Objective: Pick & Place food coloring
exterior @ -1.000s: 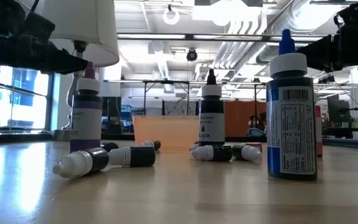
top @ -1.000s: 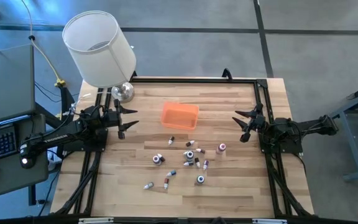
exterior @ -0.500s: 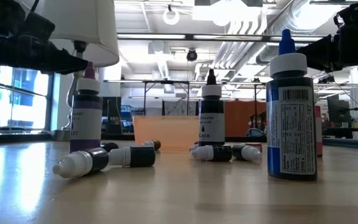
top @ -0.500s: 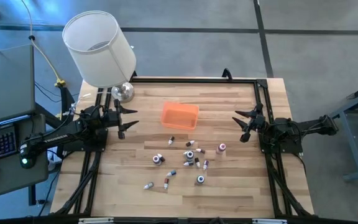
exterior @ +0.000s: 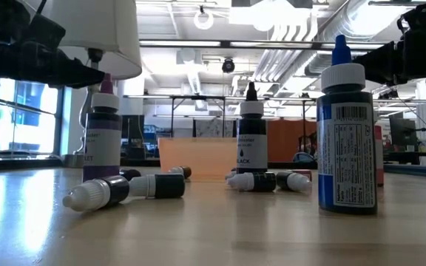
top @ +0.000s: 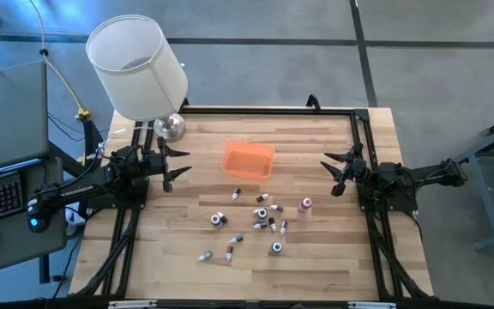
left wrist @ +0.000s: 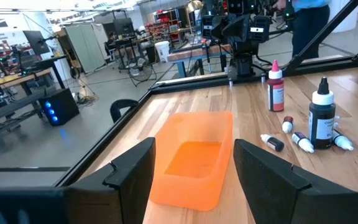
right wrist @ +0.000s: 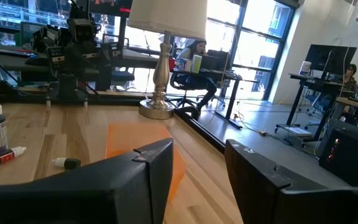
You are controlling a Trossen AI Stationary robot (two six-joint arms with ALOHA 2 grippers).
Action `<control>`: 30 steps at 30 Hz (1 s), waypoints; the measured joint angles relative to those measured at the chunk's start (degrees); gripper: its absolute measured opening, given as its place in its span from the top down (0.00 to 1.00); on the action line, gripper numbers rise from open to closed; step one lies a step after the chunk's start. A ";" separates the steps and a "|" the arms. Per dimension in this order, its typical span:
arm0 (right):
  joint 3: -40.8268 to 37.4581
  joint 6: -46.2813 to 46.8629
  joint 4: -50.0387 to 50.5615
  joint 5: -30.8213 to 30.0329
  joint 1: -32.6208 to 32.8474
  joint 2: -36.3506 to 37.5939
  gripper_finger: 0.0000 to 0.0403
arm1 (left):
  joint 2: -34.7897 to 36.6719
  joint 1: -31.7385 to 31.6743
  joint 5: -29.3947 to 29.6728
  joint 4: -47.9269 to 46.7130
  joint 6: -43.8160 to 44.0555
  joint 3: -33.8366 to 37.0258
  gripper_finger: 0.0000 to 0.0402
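Observation:
Several tiny food coloring bottles (top: 260, 219) with white caps are scattered on the table's middle and near part; some stand upright, such as a blue one (exterior: 346, 137), a black one (exterior: 251, 140) and a purple one (exterior: 103, 140), others lie on their sides (exterior: 124, 191). My left gripper (top: 176, 165) hangs open above the table's left side, fingers pointing right. My right gripper (top: 334, 172) hangs open above the right side, fingers pointing left. Neither touches a bottle. In the left wrist view a red bottle (left wrist: 275, 87) and a black bottle (left wrist: 321, 118) stand to the right of the tray.
An orange plastic tray (top: 248, 160) sits on the table's far middle, between the grippers. A lamp with a white shade (top: 137, 67) and a metal base (top: 169, 127) stands at the far left corner. A black frame (top: 268, 111) runs along the table's edges. A monitor and keyboard sit off the left.

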State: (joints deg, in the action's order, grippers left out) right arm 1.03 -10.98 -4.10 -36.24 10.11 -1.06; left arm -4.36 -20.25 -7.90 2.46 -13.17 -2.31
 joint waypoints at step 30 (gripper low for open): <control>0.00 0.00 -0.02 0.00 0.01 0.00 0.65 | -1.94 -0.74 0.72 -1.75 -0.02 0.00 0.46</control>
State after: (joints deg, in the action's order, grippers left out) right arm 1.03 -10.98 -4.12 -36.24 10.12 -1.06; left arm -6.30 -20.99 -7.18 0.71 -13.19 -2.31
